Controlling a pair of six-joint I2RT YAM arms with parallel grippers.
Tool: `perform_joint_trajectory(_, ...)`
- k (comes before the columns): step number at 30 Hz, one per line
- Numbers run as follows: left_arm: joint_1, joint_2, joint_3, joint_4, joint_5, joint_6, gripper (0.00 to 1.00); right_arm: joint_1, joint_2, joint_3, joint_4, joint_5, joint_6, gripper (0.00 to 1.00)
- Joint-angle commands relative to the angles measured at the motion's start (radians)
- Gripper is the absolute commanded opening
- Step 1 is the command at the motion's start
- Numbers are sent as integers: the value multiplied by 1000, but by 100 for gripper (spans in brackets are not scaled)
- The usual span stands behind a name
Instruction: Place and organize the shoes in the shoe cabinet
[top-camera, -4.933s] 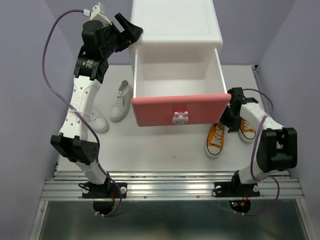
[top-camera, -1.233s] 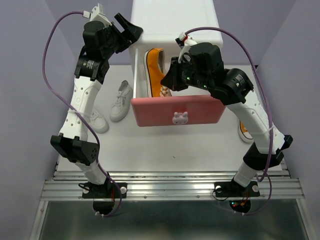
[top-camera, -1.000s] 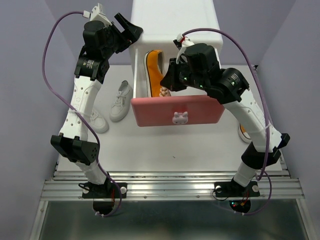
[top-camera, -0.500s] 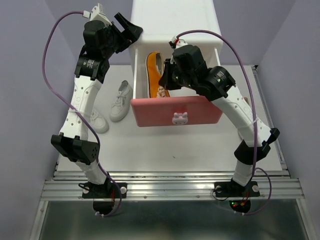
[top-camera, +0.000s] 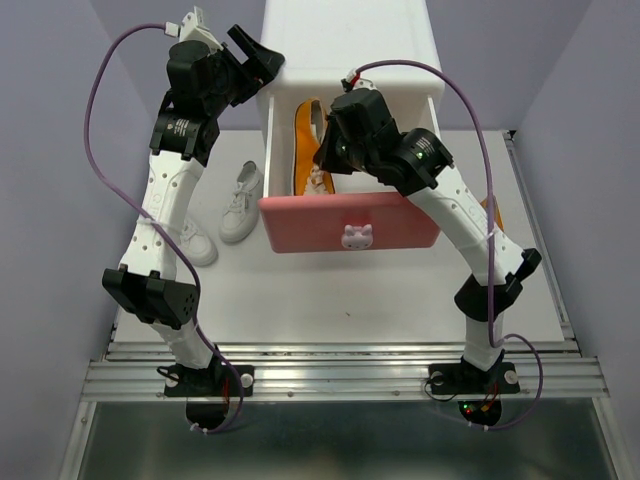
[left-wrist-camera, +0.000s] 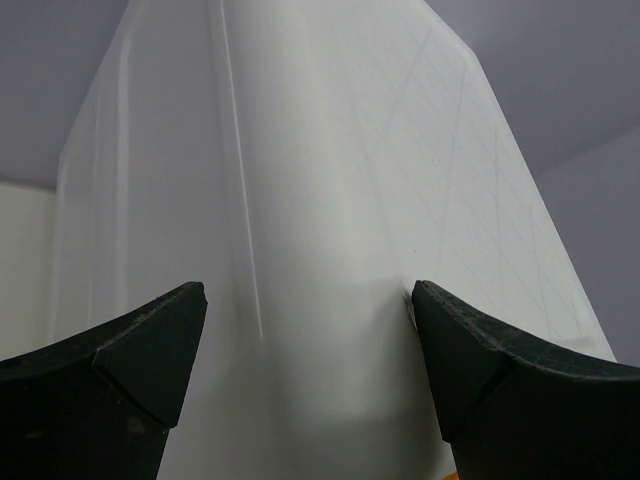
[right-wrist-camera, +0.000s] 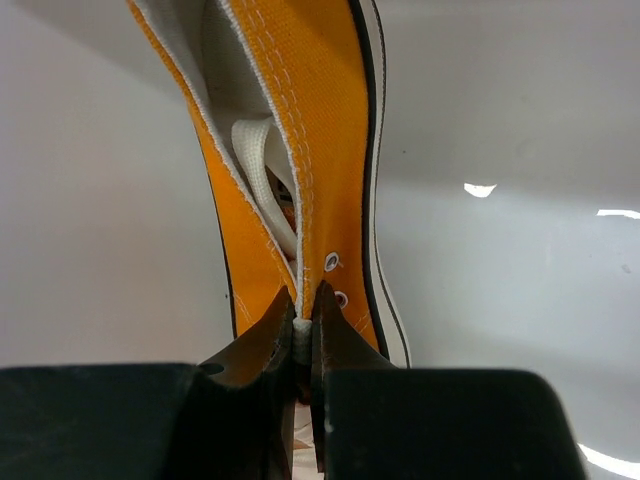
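Our right gripper (right-wrist-camera: 303, 322) is pinched tight on the canvas side wall of an orange sneaker (right-wrist-camera: 320, 110), its white lace and sole showing, inside the open upper drawer (top-camera: 350, 222) of the shoe cabinet (top-camera: 345, 45). Our left gripper (left-wrist-camera: 307, 292) spreads wide astride the cabinet's corner.

Orange sneaker (right-wrist-camera: 320, 150), pink drawer front (top-camera: 300, 225)

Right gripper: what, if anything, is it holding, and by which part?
An orange shoe, pinched by the right gripper at its upper's edge beside the eyelets.
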Motion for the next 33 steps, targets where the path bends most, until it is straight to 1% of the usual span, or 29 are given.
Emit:
perform_joint_trajectory(1,18,95,-59,-300,-102,101,94,7,11,49,89,55,72,1)
perform_joint_trajectory(2,18,95,-59,-300,-101,100,94,7,9,40,89,56,71,1)
perform_joint_trajectory(4,18,97,-58,-299,-101,100,94,7,8,22,89,61,72,13)
perform_joint_trajectory(7,18,100,-56,-297,-101,97,94,7,12,14,93,66,71,17)
perform_joint_trajectory(9,18,100,-55,-297,-99,95,94,7,16,15,102,67,55,24)
perform_joint_trajectory(10,18,103,-52,-297,-99,95,94,7,16,15,116,67,51,30)
perform_joint_trajectory(11,18,101,-52,-297,-99,95,94,7,13,9,122,69,51,32)
perform_joint_trajectory(12,18,103,-49,-297,-101,95,94,7,11,8,131,75,45,37)
perform_joint_trajectory(14,18,104,-47,-297,-99,95,94,7,8,8,141,82,45,39)
perform_joint_trajectory(15,18,103,-44,-299,-101,95,94,7,6,6,147,87,45,49)
perform_joint_trajectory(16,18,103,-44,-300,-99,95,94,7,5,5,154,87,40,52)
perform_joint_trajectory(19,18,104,-43,-300,-99,97,94,7,-12,-11,197,82,29,58)
perform_joint_trajectory(21,18,103,-40,-302,-99,97,94,7,-33,-24,237,81,-1,64)
perform_joint_trajectory(22,18,104,-40,-300,-98,97,94,7,-43,-29,275,84,-12,73)
perform_joint_trajectory(23,18,104,-40,-302,-99,97,94,7,-52,-32,302,87,-35,79)
perform_joint_trajectory(24,18,104,-38,-302,-99,97,94,7,-75,-35,332,89,-96,84)
perform_joint_trajectory(25,18,104,-36,-302,-96,97,94,7,-90,-50,405,81,-128,100)
perform_joint_trajectory(26,18,106,-35,-303,-96,97,94,7,-108,-64,450,73,-209,100)
perform_joint_trajectory(27,19,106,-35,-303,-94,95,94,7,-147,-80,540,73,-240,100)
perform_joint_trajectory(29,18,107,-30,-302,-93,95,94,7,-182,-121,620,81,-282,100)
perform_joint_trajectory(31,18,110,-26,-300,-93,94,94,7,-210,-120,686,85,-348,100)
perform_joint_trajectory(33,18,110,-24,-300,-94,92,94,7,-208,-69,685,99,-420,100)
